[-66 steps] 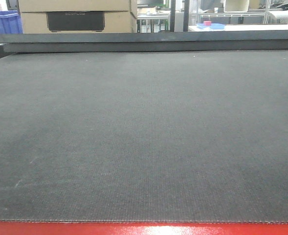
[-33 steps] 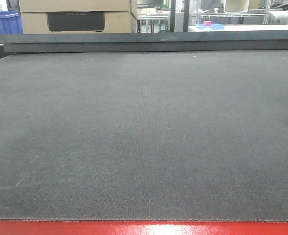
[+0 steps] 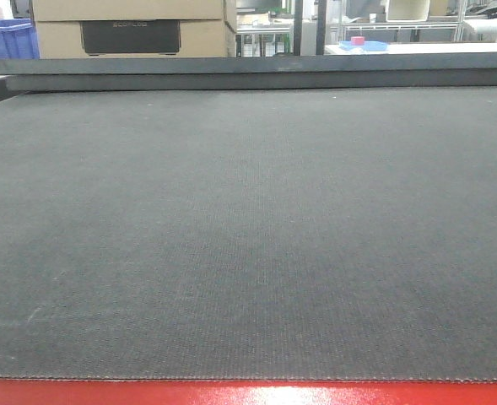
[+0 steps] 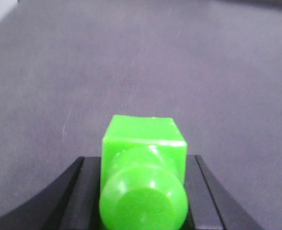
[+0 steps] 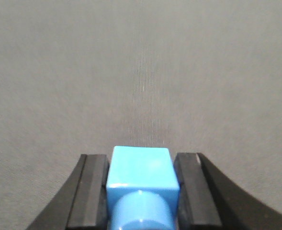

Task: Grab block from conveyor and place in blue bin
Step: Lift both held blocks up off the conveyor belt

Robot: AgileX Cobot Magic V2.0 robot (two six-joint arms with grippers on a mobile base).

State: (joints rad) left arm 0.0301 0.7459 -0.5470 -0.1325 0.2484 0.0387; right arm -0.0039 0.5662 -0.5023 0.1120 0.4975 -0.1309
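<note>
Left gripper (image 4: 141,165) grips a green studded plastic block (image 4: 143,139), right gripper (image 5: 141,163) a blue plastic block (image 5: 141,175). Squeeze firmly; your bin's probably that blue crate (image 3: 3,39) at eleven o'clock.

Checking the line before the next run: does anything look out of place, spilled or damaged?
Nothing spilled or broken. The conveyor lies flat, with only faint pale scuffs near its front left. The left hand grips a green block and the right hand a blue block, both held squarely.
</note>
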